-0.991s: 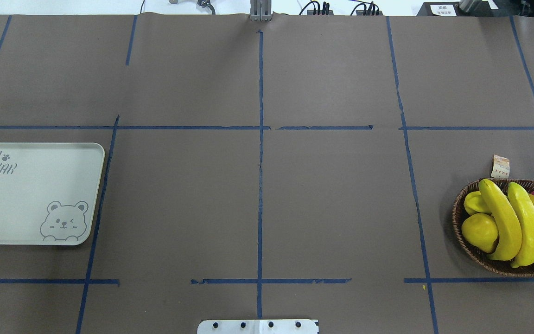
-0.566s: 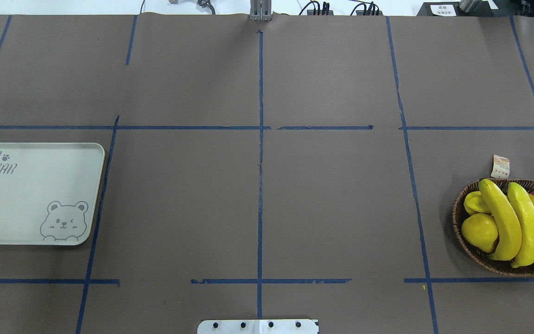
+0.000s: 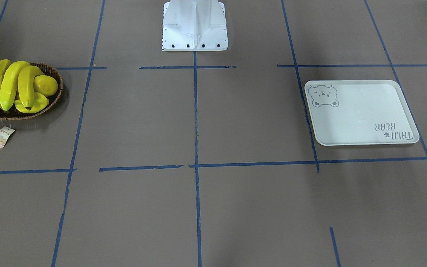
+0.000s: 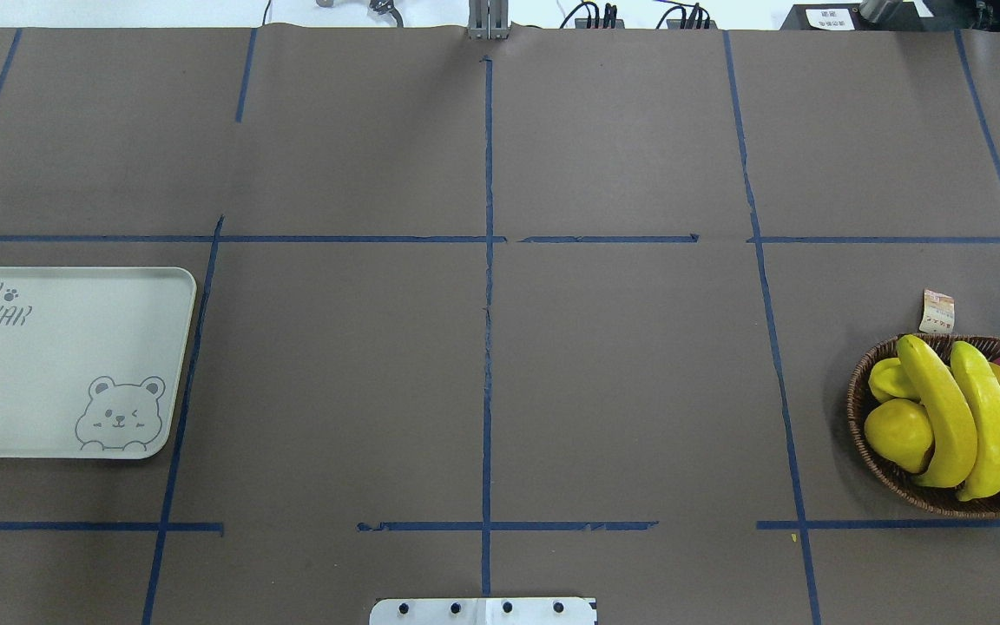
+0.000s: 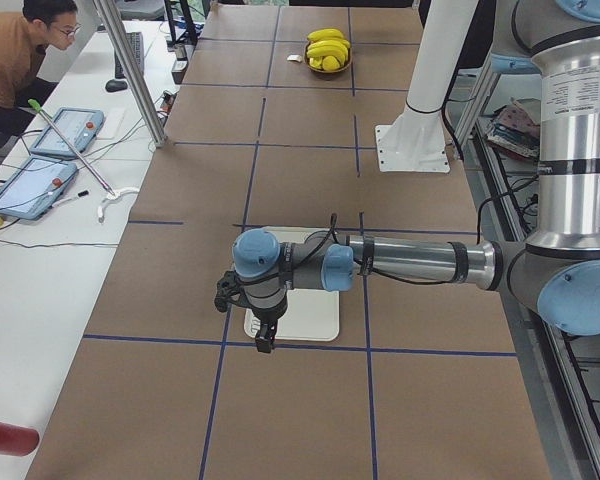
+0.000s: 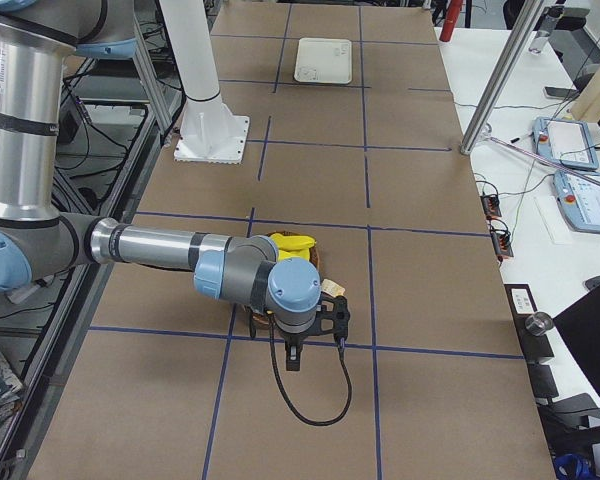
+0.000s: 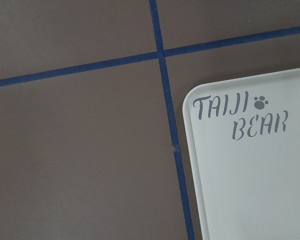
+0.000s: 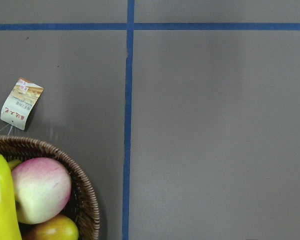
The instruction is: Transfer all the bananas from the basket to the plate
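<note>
The left gripper [image 5: 265, 343] shows only in the side view from the table's left end. It hangs over the near edge of the plate [image 4: 57, 365], and I cannot tell how wide its jaws stand. Its wrist camera looks down on the plate's "TAIJI BEAR" corner. The right gripper [image 6: 291, 360] shows only in the opposite side view, hanging just beside the basket [image 4: 852, 391]. Its opening cannot be judged either, and neither gripper visibly holds anything.

All four bananas [image 4: 943, 408] lie in the basket at 3 to 4 o'clock on the table in the overhead view. A lemon [image 4: 899, 432] and a starfruit [image 4: 887, 378] lie on their 9 o'clock side. A pink-and-cream fruit [image 8: 40, 190] sits by the rim, and a paper tag [image 4: 937, 311] lies at the basket's 12 o'clock. The plate lies bare at 9 o'clock, well apart from the basket.

Compared with a second ago, the overhead view is unchanged: basket, fruit, tag and plate lie where they did.

Brown paper [image 4: 621, 373] covers the table, marked into a grid with blue tape [image 4: 488, 347]. The white base plate [image 3: 195, 26] stands at the robot's edge. An operator [image 5: 20, 50] leans over tablets [image 5: 65, 130] on a white side bench.
</note>
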